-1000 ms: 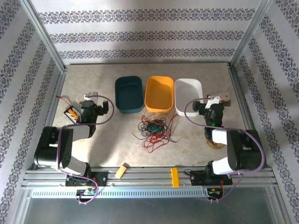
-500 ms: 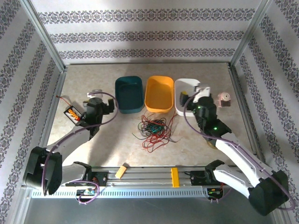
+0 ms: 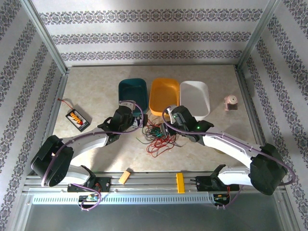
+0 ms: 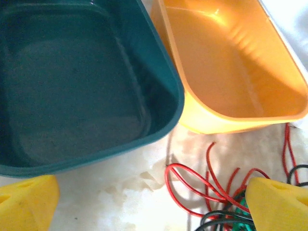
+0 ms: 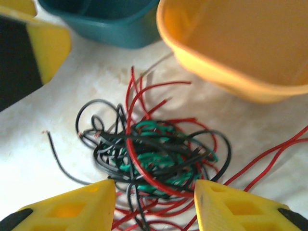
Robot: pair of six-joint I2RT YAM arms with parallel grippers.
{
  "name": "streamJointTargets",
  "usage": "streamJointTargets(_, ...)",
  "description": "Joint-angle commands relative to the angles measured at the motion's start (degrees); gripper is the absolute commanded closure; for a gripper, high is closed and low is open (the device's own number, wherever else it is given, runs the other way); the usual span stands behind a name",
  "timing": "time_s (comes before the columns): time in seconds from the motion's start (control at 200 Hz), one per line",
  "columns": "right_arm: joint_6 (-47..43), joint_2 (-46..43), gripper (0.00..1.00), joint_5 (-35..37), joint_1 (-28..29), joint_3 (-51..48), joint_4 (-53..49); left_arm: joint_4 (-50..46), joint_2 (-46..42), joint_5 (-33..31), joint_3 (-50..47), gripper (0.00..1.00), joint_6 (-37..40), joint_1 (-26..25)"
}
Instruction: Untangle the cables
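A: Where are the cables point(image 3: 158, 134)?
B: Loose on the table point(image 3: 96, 91), just toward 6 o'clock from its centre, in one tangled heap.
A: What do they look like?
B: Thin wires. A green coil point(image 5: 144, 159) sits mid-heap, black loops point(image 5: 108, 147) cross it, and red strands point(image 3: 155, 149) sprawl toward 6 and 3 o'clock.

The cables point(image 3: 159, 139) were closed in on the far side by the teal bin point(image 3: 132, 94) and the orange bin point(image 3: 163, 96), whose near walls stood just beside the wires. They were flanked by the left gripper point(image 4: 150, 204) and the right gripper point(image 5: 154, 202), jaws apart. Bare table point(image 3: 101, 82) was seen on the tangle's near side and around the battery box point(image 3: 77, 119), well apart at the left.
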Motion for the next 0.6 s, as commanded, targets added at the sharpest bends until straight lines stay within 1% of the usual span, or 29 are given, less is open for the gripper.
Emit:
streamJointTargets(0.0, -3.68, -0.28, 0.51, -1.19, 2.54, 1.7, -6.7, 0.18, 0.85, 4.5, 1.64, 0.01, -0.58, -0.56)
streamJointTargets(0.045, -5.2, -0.54, 0.51, 1.64, 4.01, 1.44, -8.7, -1.68, 1.49, 4.71, 2.52, 0.01, 0.5, -0.61)
streamJointTargets(0.1, -5.31, -0.81, 0.51, 3.15, 4.8, 0.66, -9.77, -3.1, 2.37, 5.14, 3.19, 0.01, 1.43, -0.61)
streamJointTargets(0.25, -2.24, -0.1, 0.51, 1.96, 5.1, -1.29, -7.47, -4.44, 5.44, 6.74, 5.41, 0.01, 3.3, -1.71)
streamJointTargets(0.34, -0.72, 0.16, 0.5, 6.29, 4.89, -1.29, -6.6, -4.57, 7.18, 5.8, 6.61, 0.01, 4.79, -3.59)
streamJointTargets(0.4, 0.25, -0.26, 0.5, 7.91, 3.61, -1.2, -5.8, -4.52, 8.17, 5.82, 7.16, 0.01, 5.49, -4.61)
streamJointTargets(0.465, 1.78, -0.89, 0.5, 6.16, 0.76, -1.44, -4.77, -5.06, 9.07, 5.28, 7.99, 0.01, 6.19, -5.47)
streamJointTargets(0.595, 4.62, -2.04, 0.52, -1.15, -5.71, -3.36, -1.79, -6.05, 9.92, 4.94, 9.14, 0.01, 6.43, -5.88)
